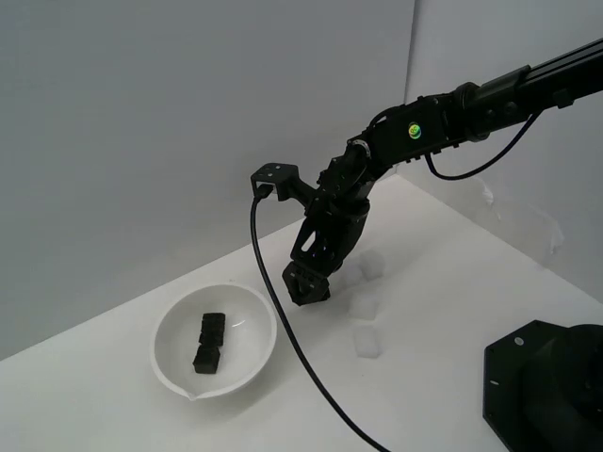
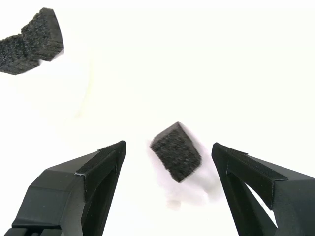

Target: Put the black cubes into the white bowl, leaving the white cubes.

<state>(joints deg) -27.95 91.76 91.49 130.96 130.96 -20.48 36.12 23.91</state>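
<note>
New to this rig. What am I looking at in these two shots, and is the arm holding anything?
It is one black robot arm working over a white table. The exterior view is from a camera off the arm. The wrist view is from a camera on the arm, looking out between the two fingers of its gripper.

In the exterior view, the white bowl already holds two black cubes. White cubes lie on the table near the gripper.

The jaws are open and hold nothing. In the wrist view a third black cube sits between the fingers, touching neither. Whether it rests on the table or is in the air, I cannot tell.
</note>
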